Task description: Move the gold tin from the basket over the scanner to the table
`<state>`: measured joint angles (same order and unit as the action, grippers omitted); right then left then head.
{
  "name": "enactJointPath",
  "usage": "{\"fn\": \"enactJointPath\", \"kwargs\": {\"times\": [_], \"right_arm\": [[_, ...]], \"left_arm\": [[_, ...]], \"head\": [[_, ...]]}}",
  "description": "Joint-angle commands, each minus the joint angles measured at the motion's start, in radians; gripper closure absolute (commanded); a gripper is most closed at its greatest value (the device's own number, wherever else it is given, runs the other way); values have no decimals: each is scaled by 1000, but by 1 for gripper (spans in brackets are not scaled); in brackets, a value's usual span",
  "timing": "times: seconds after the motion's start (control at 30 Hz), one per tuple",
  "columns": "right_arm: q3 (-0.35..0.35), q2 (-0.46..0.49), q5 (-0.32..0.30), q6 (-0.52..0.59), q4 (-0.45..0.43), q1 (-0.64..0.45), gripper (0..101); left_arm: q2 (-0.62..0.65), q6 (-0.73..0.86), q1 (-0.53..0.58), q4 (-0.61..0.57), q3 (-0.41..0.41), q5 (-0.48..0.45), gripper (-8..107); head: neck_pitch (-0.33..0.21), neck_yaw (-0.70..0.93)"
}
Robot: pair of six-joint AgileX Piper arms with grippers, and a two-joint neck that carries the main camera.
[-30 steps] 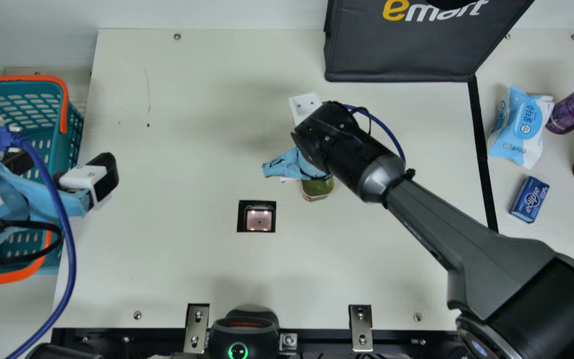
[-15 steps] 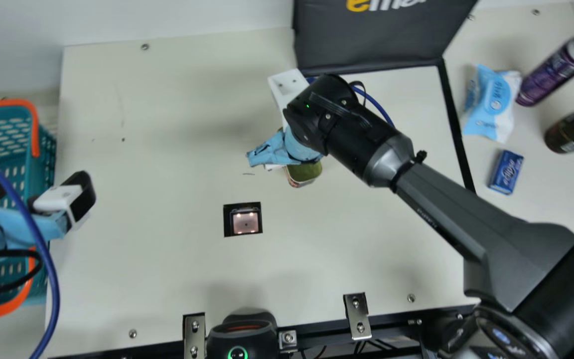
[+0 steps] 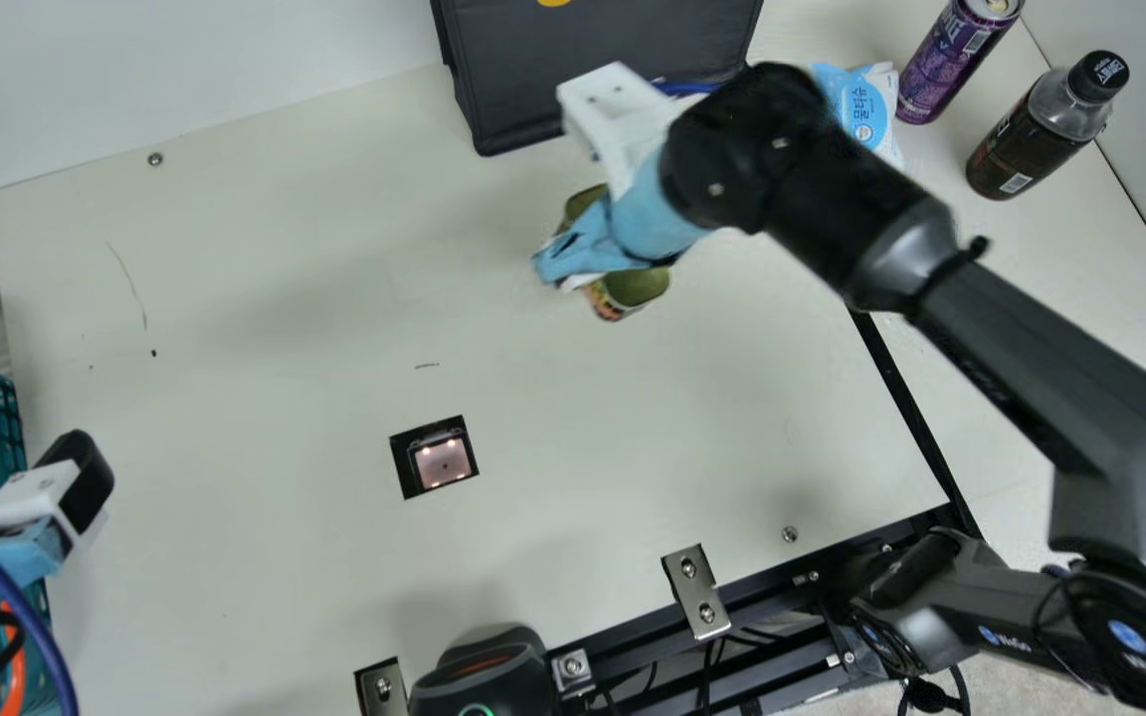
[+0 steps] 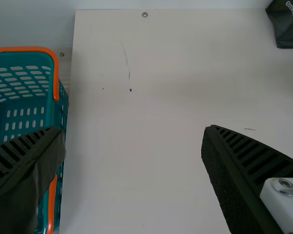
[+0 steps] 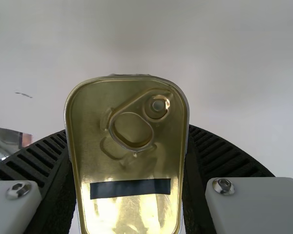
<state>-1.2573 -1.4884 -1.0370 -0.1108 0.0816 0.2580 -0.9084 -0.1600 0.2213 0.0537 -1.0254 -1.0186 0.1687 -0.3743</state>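
White lettering [image 4: 292, 10] on black bag [image 4: 283, 36], labels [image 3: 929, 66] on can [image 3: 949, 50], bottle [image 3: 1023, 139]

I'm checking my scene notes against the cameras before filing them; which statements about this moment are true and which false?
1. The right gripper holds the gold tin. True.
2. The left gripper's fingers are pressed together. False: they are wide apart.
3. The gold tin has a pull ring on its lid. True.
4. The bottle near the purple can has a white cap. False: the cap is black.
5. The gold tin lies inside the basket. False: it is between the right gripper's fingers, over the table.
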Motion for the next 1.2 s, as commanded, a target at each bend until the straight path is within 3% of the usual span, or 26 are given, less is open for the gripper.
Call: {"fn": "enactJointPath", "kwargs": {"times": [0.0,0.33,0.67,1.17], "right_arm": [[26,48,-4,57,21,-119,101],[120,165,-37,244,82,-461,101],[190,202,-51,463,107,-777,101],[277,169,8,774,94,-1079,101]], "left_arm": [[0,0,0,0,0,0,9],[0,0,0,0,0,0,9],[0,0,0,0,0,0,9],[0,0,0,0,0,0,9]], "head": [[-30,-2],[-30,-2],[-30,-2],[-30,-2]]}}
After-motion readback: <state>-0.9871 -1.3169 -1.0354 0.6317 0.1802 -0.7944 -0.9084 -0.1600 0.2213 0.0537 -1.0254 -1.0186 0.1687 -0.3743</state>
